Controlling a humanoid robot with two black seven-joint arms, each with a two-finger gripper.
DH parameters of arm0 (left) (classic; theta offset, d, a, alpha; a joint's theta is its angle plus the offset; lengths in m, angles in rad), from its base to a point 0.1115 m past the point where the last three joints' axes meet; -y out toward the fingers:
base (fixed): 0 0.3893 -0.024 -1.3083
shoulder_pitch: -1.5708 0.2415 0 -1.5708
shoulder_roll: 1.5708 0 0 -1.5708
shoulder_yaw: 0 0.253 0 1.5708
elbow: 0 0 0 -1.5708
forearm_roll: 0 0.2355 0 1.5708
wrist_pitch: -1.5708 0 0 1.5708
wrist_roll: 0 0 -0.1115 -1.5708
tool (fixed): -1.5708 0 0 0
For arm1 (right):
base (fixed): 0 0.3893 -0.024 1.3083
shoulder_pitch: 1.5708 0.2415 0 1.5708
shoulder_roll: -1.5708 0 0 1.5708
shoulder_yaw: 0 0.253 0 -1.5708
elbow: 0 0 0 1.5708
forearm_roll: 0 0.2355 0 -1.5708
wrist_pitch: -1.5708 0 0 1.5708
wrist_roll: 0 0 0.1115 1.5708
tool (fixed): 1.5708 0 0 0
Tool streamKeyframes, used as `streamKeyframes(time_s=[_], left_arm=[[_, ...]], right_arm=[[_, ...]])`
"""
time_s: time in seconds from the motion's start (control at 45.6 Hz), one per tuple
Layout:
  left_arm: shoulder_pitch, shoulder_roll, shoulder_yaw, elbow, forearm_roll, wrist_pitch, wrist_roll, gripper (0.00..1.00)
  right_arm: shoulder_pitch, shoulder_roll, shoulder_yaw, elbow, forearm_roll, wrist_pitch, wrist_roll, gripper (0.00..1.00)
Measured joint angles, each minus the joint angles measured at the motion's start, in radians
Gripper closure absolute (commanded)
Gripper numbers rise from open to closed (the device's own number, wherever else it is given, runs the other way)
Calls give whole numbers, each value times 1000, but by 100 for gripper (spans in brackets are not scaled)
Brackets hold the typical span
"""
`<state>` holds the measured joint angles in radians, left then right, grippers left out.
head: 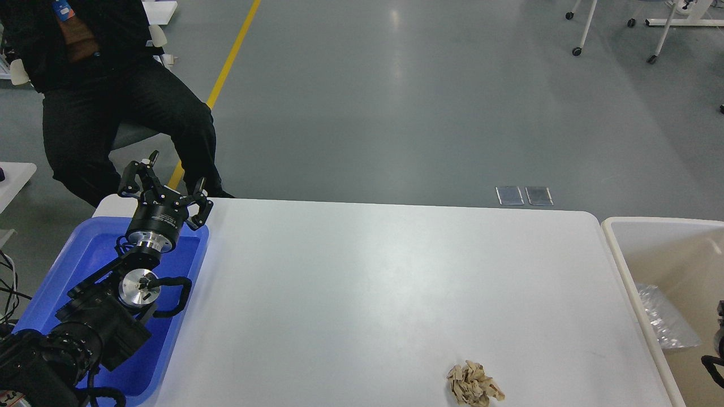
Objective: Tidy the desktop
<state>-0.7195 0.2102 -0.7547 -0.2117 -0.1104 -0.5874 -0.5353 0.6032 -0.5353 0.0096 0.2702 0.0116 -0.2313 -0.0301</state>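
Note:
The white desktop (367,282) holds one crumpled brown paper ball (474,385) near its front right edge. My left gripper (168,180) is open and empty, raised over the far end of the blue tray (68,265) at the desktop's left side. It is far from the paper ball. A crumpled silvery wrapper (662,322) lies inside the beige bin (619,249) on the right. Only a dark bit of my right arm (717,339) shows at the right edge; its gripper is out of view.
A person in black (113,102) sits on a chair just beyond the desktop's far left corner, close to my left gripper. The grey floor with a yellow line (226,68) lies beyond. Wheeled table legs (582,28) stand far back right.

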Motion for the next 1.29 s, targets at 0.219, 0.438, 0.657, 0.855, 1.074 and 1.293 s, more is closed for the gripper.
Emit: streamKeyframes(time_s=[0.219, 0.438, 0.657, 0.855, 1.074, 1.293], left_arm=[[0, 0, 0, 0, 0, 0, 0, 0], [0, 0, 0, 0, 0, 0, 0, 0], [0, 0, 0, 0, 0, 0, 0, 0], [0, 0, 0, 0, 0, 0, 0, 0], [0, 0, 0, 0, 0, 0, 0, 0], [0, 0, 0, 0, 0, 0, 0, 0]], right_arm=[[30, -27, 55, 3, 0, 1, 0, 1], [83, -92, 215, 57, 13, 1, 0, 1], [130, -156, 411, 192, 28, 1, 0, 1], [187, -177, 526, 279, 115, 34, -1, 1], [248, -160, 580, 318, 259, 161, -1, 1], [270, -99, 609, 332, 338, 330, -1, 1]])
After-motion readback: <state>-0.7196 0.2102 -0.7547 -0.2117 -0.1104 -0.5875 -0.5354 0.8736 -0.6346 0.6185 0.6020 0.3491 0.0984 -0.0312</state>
